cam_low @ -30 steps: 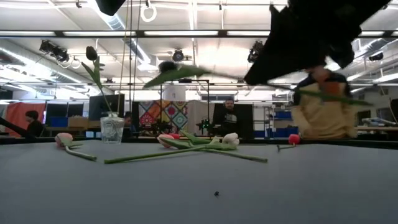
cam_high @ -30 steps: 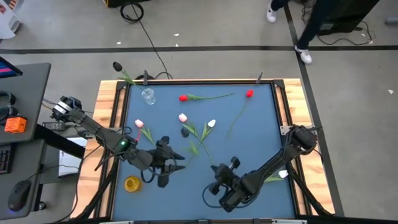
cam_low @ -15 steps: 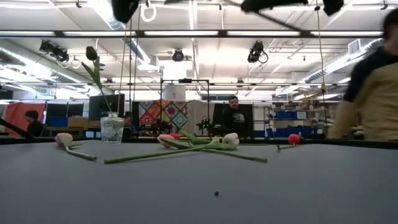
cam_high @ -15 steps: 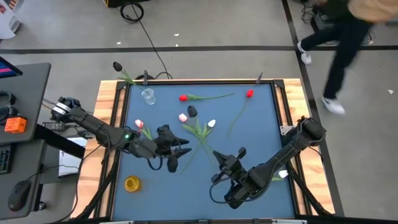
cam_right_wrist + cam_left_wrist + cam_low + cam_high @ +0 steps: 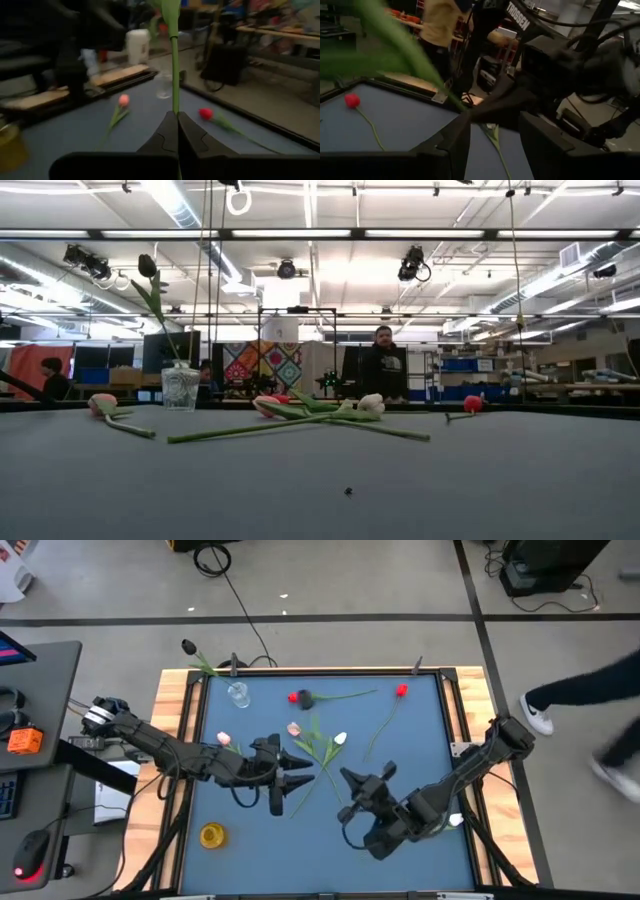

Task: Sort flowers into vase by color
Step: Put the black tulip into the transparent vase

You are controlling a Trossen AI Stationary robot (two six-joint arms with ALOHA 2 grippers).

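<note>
My right gripper [image 5: 349,780] is above the table's middle, shut on a dark-headed tulip [image 5: 305,698]. My left gripper [image 5: 303,772] is open just to its left, and the tulip's blurred green leaf [image 5: 405,50] passes in front of it. Another dark tulip [image 5: 147,265] stands with its stem in the clear glass vase [image 5: 238,693] at the far left corner. Two red tulips [image 5: 294,697] [image 5: 401,691], two pink tulips [image 5: 223,740] [image 5: 293,728] and a white tulip [image 5: 340,738] lie flat on the blue table. A second white tulip [image 5: 455,821] lies under the right arm. My right gripper pinches the dark tulip's green stem [image 5: 175,107] between its two shut fingers [image 5: 167,132]. The stem rises from the fingertips, with its upper part [image 5: 170,15] above them. The tulip is lifted clear of the table, and its head is out of the wrist view.
A yellow vase [image 5: 212,834] stands near the table's near left corner. Crossed stems and leaves [image 5: 320,750] lie just beyond both grippers. A raised frame [image 5: 320,670] runs round the table. A person's legs [image 5: 590,700] pass on the floor to the right.
My right gripper has moved up and toward the far edge, staying shut on the dark tulip. The tulip's head has swung toward the far edge and risen out of the low view. My left gripper has moved right and slightly toward the far edge. A person has walked off to the right.
</note>
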